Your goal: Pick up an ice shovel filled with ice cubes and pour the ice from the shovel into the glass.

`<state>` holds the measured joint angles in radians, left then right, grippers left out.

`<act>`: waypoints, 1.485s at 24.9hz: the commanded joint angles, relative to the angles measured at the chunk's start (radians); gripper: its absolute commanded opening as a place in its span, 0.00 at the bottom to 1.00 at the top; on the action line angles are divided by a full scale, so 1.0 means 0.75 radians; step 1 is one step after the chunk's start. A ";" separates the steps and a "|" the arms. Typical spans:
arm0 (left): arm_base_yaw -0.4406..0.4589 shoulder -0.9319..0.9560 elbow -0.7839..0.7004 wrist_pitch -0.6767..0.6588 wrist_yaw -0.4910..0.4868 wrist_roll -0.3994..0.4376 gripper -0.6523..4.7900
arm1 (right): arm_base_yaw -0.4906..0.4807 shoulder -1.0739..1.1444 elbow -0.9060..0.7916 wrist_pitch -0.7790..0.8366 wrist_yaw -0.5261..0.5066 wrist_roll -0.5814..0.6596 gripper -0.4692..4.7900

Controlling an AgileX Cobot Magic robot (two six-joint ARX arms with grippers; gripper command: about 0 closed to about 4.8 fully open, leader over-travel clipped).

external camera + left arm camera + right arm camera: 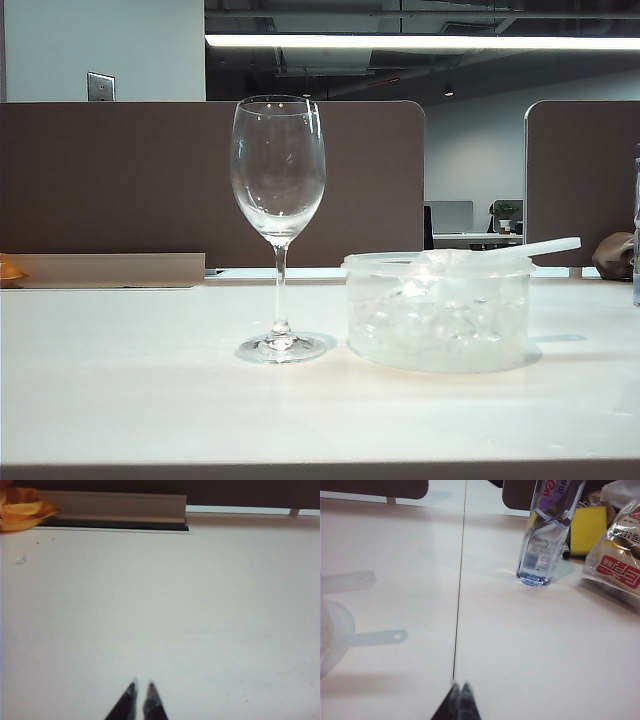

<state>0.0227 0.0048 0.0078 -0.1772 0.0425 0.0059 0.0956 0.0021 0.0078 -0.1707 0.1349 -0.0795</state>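
Note:
The glass (278, 190), a tall clear stemmed wine glass, stands upright and empty on the white table. Just right of it sits a low round translucent tub (437, 345) filled with ice cubes (430, 318). The ice shovel lies in the tub, its thin white handle (548, 246) sticking out over the rim to the right. The right wrist view catches that handle (350, 581) blurred at its edge, with its shadow on the table. My left gripper (141, 685) is shut and empty over bare table. My right gripper (460, 685) is shut and empty, well short of the tub. Neither gripper shows in the exterior view.
A clear water bottle (545, 535) stands far right, with a yellow sponge (588, 530) behind it and a snack packet (620, 555) to the right of it. An orange object (20, 510) and a grey rail (110, 507) lie at the table's far left. A seam (460, 580) runs along the tabletop.

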 commanded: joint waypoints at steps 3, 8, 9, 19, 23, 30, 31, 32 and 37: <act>0.002 0.001 -0.001 -0.005 0.005 -0.004 0.17 | 0.000 0.000 -0.010 0.013 -0.002 -0.004 0.09; 0.002 0.001 -0.001 -0.005 0.005 -0.004 0.17 | 0.000 0.000 -0.010 0.013 -0.002 -0.004 0.09; 0.002 0.001 -0.001 -0.005 0.005 -0.004 0.17 | 0.000 0.000 -0.010 0.013 -0.002 -0.004 0.09; -0.093 0.001 -0.001 -0.005 -0.001 -0.004 0.17 | 0.001 0.000 -0.010 0.018 0.020 0.002 0.09; -0.366 0.001 -0.001 -0.005 -0.002 -0.004 0.17 | 0.000 0.000 -0.010 0.018 0.022 0.002 0.09; -0.886 0.001 -0.001 -0.002 0.035 -0.004 0.17 | 0.001 0.000 -0.010 0.019 -0.059 0.344 0.09; -0.880 0.001 -0.001 -0.001 0.034 -0.004 0.17 | 0.001 0.000 -0.010 0.019 -0.070 0.395 0.09; -0.857 0.001 -0.001 -0.002 0.033 -0.004 0.17 | 0.001 0.000 -0.008 0.019 -0.113 0.516 0.09; -0.783 0.001 -0.001 -0.002 0.030 -0.004 0.17 | -0.002 0.000 0.009 0.023 -0.254 0.844 0.09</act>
<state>-0.5663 0.0051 0.0078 -0.1764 0.0605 0.0059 0.0940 0.0021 0.0082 -0.1707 -0.0051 0.5110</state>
